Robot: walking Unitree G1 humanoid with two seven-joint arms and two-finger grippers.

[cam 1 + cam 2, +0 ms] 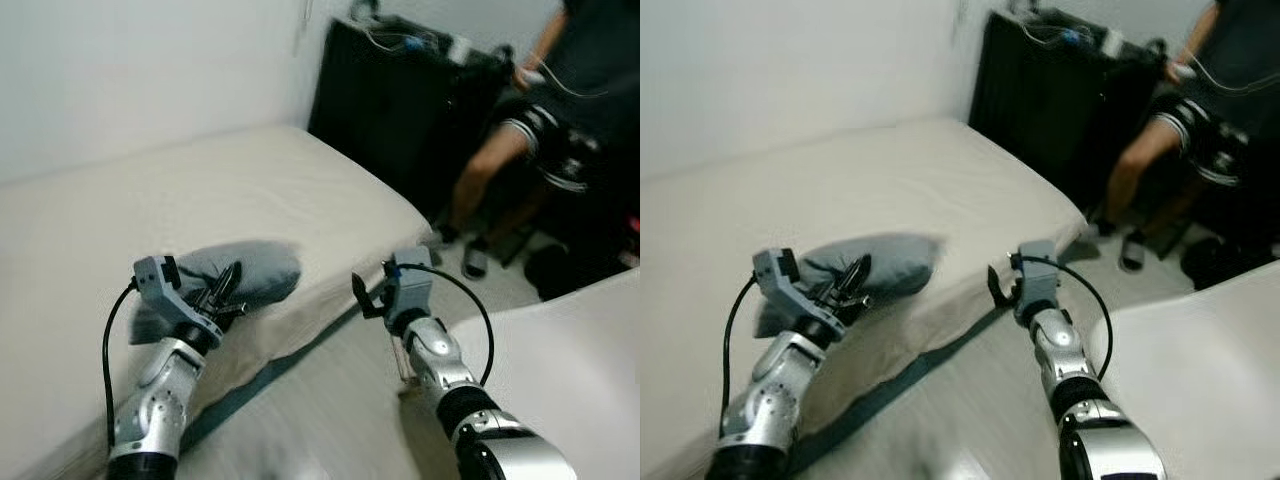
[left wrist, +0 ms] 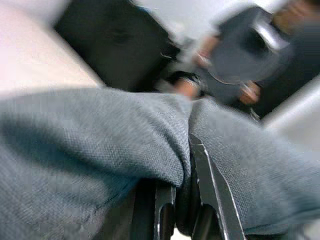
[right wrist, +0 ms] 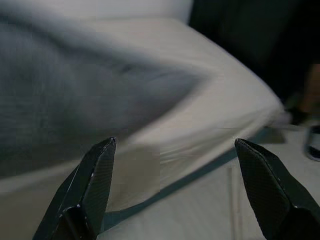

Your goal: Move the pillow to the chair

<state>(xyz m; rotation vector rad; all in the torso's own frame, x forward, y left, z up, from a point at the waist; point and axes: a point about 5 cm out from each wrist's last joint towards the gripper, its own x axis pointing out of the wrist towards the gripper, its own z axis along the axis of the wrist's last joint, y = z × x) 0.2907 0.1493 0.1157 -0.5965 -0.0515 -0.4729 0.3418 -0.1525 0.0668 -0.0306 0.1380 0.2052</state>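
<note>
A grey pillow (image 1: 245,270) is held up in the air near the front edge of the bed (image 1: 200,190). My left gripper (image 1: 226,290) is shut on the pillow's near edge; in the left wrist view the grey fabric (image 2: 100,140) folds over the black fingers (image 2: 210,185). My right gripper (image 1: 368,297) hangs open over the floor beside the bed, apart from the pillow (image 3: 75,95), its fingertips (image 3: 102,165) spread wide. A white curved surface (image 1: 560,350) sits at the right, perhaps the chair.
A person (image 1: 560,100) sits at the back right beside a black cabinet (image 1: 400,100). A strip of pale floor (image 1: 320,420) runs between the bed and the white surface. A white wall lies behind the bed.
</note>
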